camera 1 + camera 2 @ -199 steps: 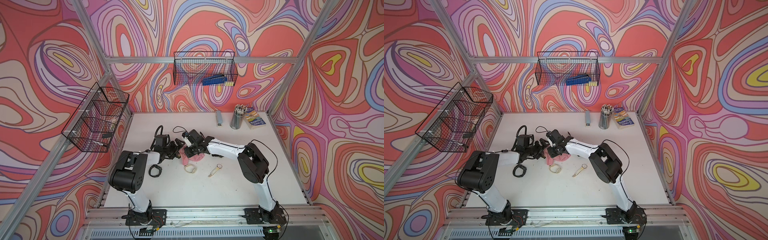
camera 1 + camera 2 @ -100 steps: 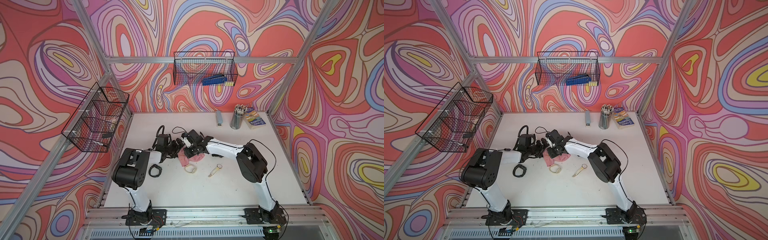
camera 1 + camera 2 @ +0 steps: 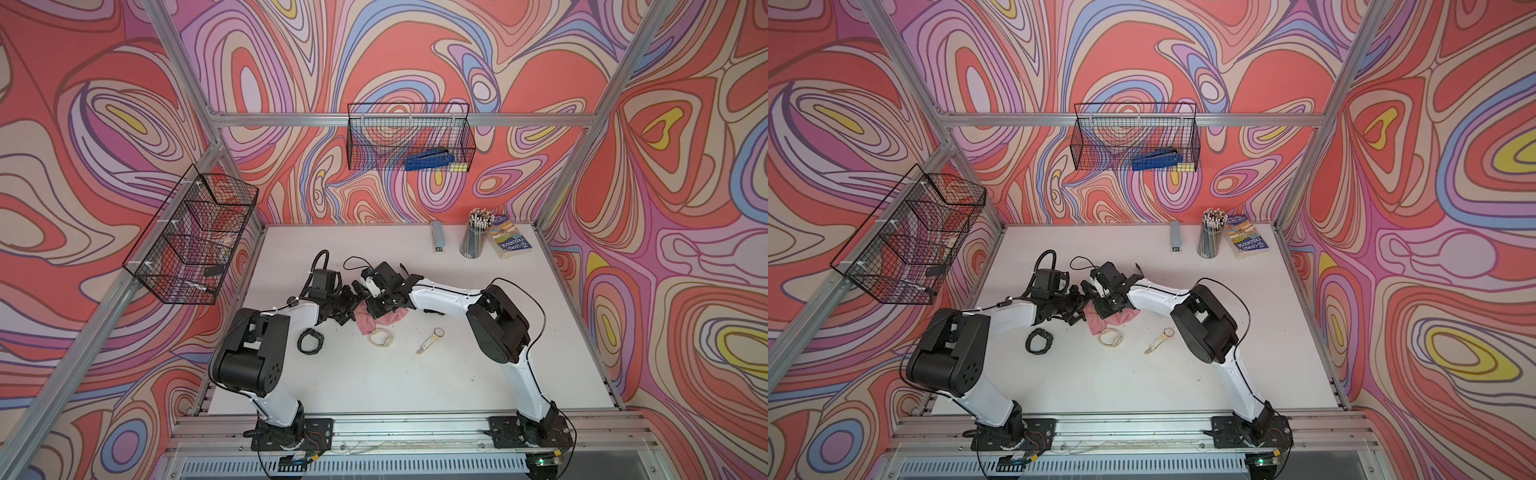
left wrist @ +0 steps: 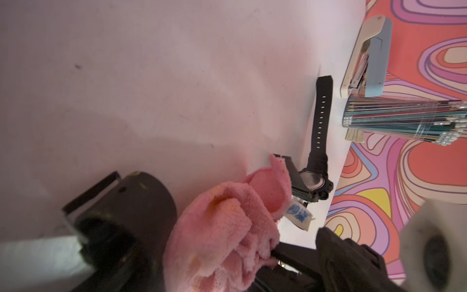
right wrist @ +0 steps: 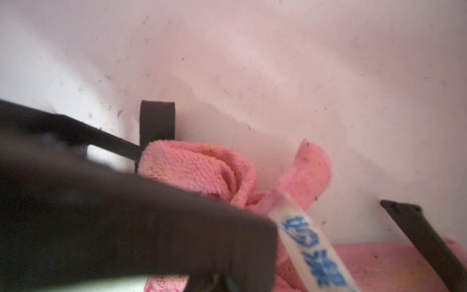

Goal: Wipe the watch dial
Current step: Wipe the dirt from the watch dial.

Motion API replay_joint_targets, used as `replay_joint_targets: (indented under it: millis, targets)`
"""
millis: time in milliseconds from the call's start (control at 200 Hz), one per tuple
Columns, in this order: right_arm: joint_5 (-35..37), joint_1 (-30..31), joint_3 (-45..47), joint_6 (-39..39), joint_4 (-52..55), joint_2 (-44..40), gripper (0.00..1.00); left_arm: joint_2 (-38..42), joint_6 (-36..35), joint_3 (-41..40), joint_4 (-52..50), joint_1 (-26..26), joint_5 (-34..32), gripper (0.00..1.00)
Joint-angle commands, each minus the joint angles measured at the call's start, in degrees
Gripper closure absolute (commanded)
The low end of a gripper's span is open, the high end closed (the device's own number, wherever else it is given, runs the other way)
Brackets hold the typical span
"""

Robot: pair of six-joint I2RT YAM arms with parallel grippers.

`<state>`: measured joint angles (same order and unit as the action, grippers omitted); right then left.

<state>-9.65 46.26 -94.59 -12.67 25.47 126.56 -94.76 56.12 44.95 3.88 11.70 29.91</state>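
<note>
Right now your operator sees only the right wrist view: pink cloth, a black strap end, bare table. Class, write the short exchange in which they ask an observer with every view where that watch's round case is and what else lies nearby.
Operator: I see cloth and a strap end. Where is the case?
Observer: In the left wrist view the black watch lies with its strap stretched flat and its round case just beside the pink cloth.
Operator: Any other watches?
Observer: In both top views three more lie nearer the front: a black looped watch, a cream watch and a slim gold watch.
</note>
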Motion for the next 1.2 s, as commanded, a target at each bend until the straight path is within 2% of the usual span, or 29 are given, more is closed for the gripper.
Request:
replay_joint_targets:
  millis: [0, 225, 476, 736, 911, 961, 1082, 1197]
  targets:
    - [-0.2, 0.5, 0.3, 0.5, -0.1, 0.6, 0.97, 1.4, -3.7, 2.5, -13.6, 0.3, -2.7, 0.0]
    - [0.2, 0.5, -0.2, 0.6, 0.7, 1.2, 0.98, 7.1, -4.5, 2.1, -18.6, 0.2, -5.8, 0.0]
    - [1.0, 0.5, -0.1, 0.9, 0.8, 0.9, 0.98, 7.6, -5.9, 2.6, -23.7, 0.2, -5.3, 0.0]
    - [1.2, 0.6, 0.8, 1.2, 0.7, 0.1, 0.98, 13.6, -11.0, 7.7, -33.5, 0.2, -12.3, 0.04]
    - [2.0, 0.8, 0.6, 1.9, 1.4, -0.1, 0.98, 12.5, -15.4, 12.0, -38.7, 0.0, -15.4, 0.2]
    - [2.5, 0.8, 0.5, 2.3, 1.7, -0.5, 0.98, 11.0, -17.4, 13.1, -39.1, -0.8, -14.2, 0.23]
    - [3.1, 1.0, 0.7, 3.2, 2.1, -1.8, 0.98, 5.3, -23.2, 17.8, -43.6, -2.1, -14.0, 0.41]
    - [4.5, 1.6, 0.9, 4.5, 2.1, -3.9, 0.98, 0.8, -26.3, 21.5, -47.5, -2.4, -15.2, 0.49]
